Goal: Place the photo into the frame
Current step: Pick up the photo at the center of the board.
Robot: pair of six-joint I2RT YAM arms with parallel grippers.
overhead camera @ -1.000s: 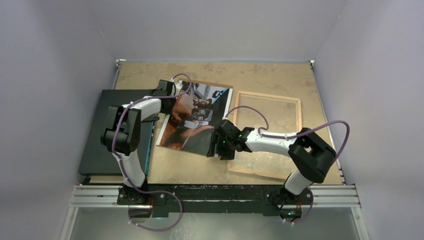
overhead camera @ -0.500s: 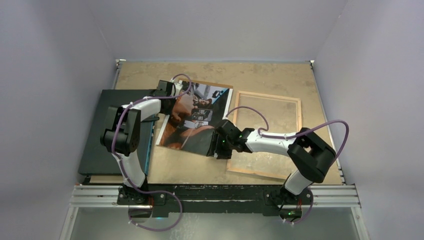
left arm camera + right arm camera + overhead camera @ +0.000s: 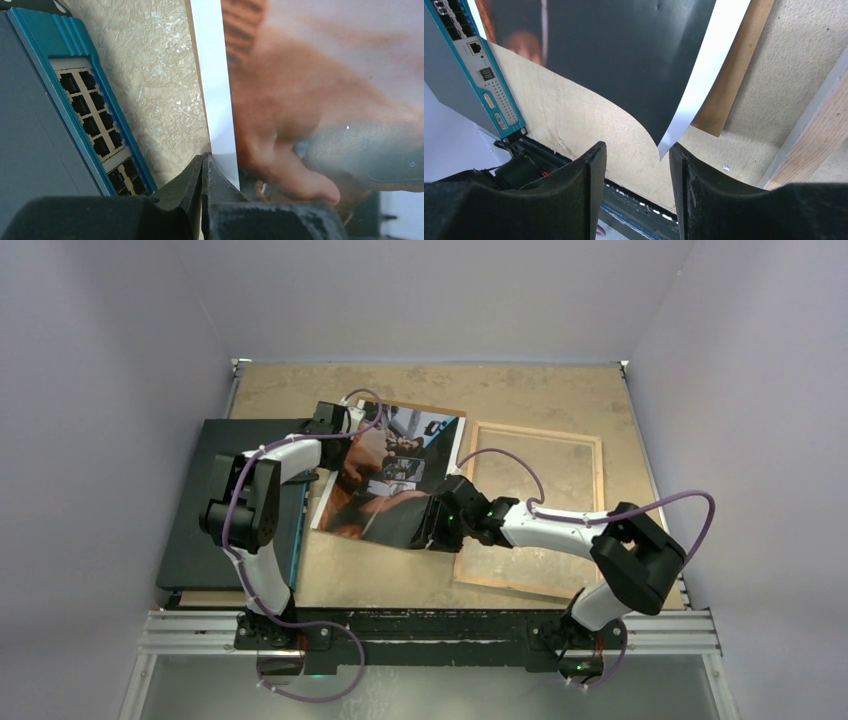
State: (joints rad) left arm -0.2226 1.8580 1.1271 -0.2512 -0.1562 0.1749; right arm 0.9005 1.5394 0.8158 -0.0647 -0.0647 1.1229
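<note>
1. The left gripper (image 3: 202, 169) has its jaws pressed together on the white edge strip of the photo (image 3: 310, 75). Only the left wrist view shows this; from above the wrist hides it.
2. The right gripper (image 3: 635, 162) has its fingers spread and holds nothing. In its own view the photo's near right corner curls up off the table (image 3: 574, 130), just at the gap between the fingertips.
3. A dark flat box (image 3: 205, 510) with a blue port strip lies just beside the photo's left edge. The frame (image 3: 540, 431), wood back up, lies just to its right. There is bare table beyond the far edges.
4. The photo's long axis runs near to far, its far end leaning slightly right.
</note>
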